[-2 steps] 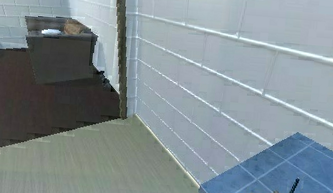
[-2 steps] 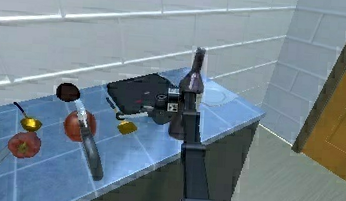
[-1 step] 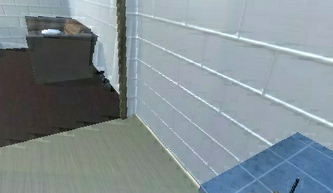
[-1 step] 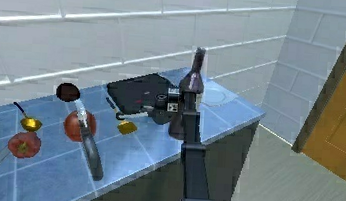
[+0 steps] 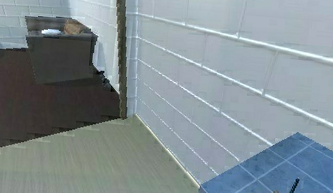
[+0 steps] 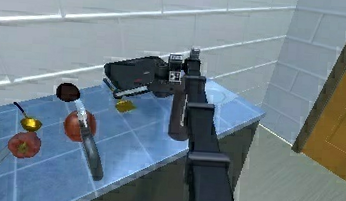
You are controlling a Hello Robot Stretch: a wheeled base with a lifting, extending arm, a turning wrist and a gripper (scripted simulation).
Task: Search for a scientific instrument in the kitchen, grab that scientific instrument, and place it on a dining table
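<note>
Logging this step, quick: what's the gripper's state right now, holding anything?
Gripper: cannot be told whether it holds anything; it is the dark boxy shape above the blue tiled counter at the arm's far end.

From where I stand, no word, number or sign can be read. The nearest thing to a label is the pair of white squares with black marks at the far end of the arm. Those marks are blocky patterns, not letters I can make out.
</note>
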